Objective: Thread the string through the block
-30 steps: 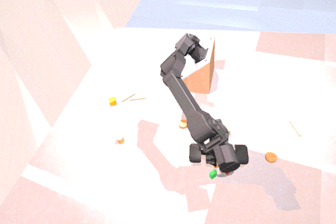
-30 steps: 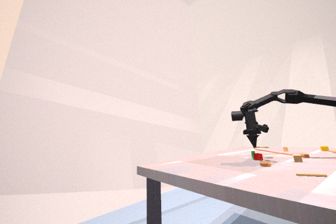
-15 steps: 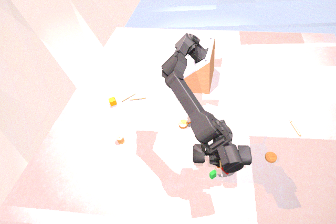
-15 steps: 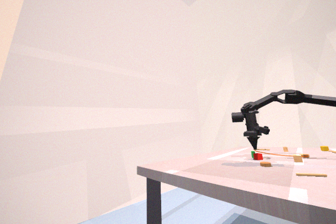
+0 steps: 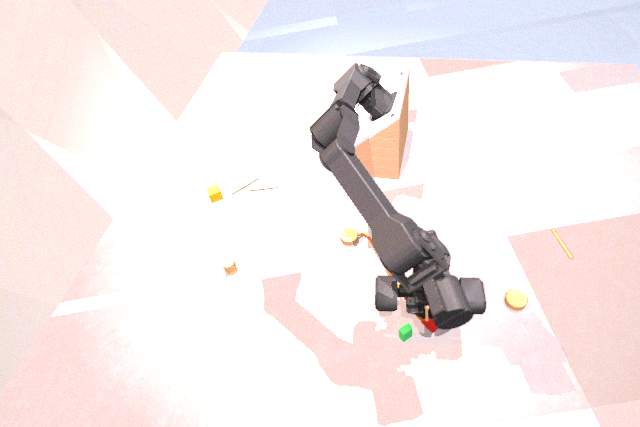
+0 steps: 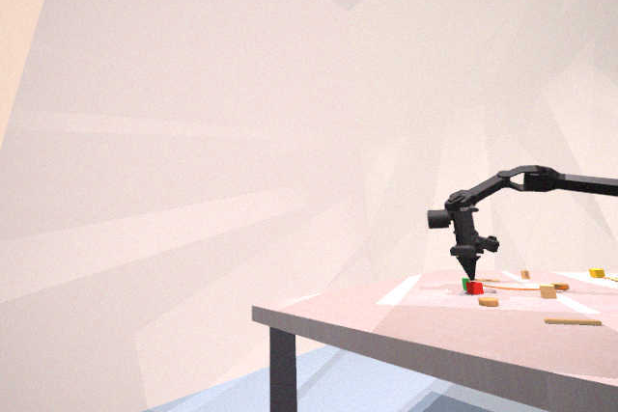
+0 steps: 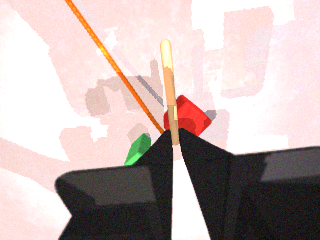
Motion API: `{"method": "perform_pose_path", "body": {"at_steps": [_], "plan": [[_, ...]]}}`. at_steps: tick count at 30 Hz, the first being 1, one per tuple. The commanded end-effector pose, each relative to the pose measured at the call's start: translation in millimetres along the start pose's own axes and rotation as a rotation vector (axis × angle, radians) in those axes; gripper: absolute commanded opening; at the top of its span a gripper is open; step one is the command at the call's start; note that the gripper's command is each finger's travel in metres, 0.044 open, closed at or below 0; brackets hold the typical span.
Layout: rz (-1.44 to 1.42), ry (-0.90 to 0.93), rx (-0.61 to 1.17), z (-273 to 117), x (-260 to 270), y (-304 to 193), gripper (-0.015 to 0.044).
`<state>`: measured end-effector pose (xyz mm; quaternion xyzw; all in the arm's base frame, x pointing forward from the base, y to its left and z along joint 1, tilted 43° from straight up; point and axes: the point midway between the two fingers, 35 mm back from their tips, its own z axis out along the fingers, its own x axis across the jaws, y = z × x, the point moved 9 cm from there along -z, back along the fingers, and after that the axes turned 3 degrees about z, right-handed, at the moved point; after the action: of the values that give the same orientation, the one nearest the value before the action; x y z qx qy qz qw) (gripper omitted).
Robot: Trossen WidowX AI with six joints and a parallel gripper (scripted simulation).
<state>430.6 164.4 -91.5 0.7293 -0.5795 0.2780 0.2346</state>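
My gripper (image 6: 472, 279) (image 7: 174, 133) is shut on the wooden stick (image 6: 488, 280) (image 7: 169, 82) and holds it low above the table, beside and slightly above the red cube. The stick juts out from the fingertips; part of it shows in the top view (image 5: 427, 313), where the arm hides the fingertips. The orange string (image 5: 364, 234) (image 6: 509, 288) (image 7: 120, 72) runs from the round button (image 5: 348, 236) (image 6: 562, 287) to the fingertips. The pale wooden block (image 6: 547, 290) stands on the table near the button; the arm hides it in the top view. Its hole cannot be made out.
A red cube (image 5: 430, 325) (image 6: 474, 288) (image 7: 192, 114) and a green block (image 5: 405, 332) (image 7: 138, 149) lie by the fingertips. A loose disc (image 5: 516, 299) (image 6: 488, 301), thick stick (image 5: 562, 244) (image 6: 572, 321), small cylinder (image 5: 230, 267), yellow cube (image 5: 214, 193) and two thin sticks lie farther off.
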Motion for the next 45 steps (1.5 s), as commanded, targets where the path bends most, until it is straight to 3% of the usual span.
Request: {"method": "perform_pose_path", "body": {"at_steps": [1,45], "plan": [[-0.001,0.001,-0.007,6.3,-5.0,4.5,0.0000],[-0.010,0.001,-0.007,25.5,-21.6,19.6,0.0000]]}}
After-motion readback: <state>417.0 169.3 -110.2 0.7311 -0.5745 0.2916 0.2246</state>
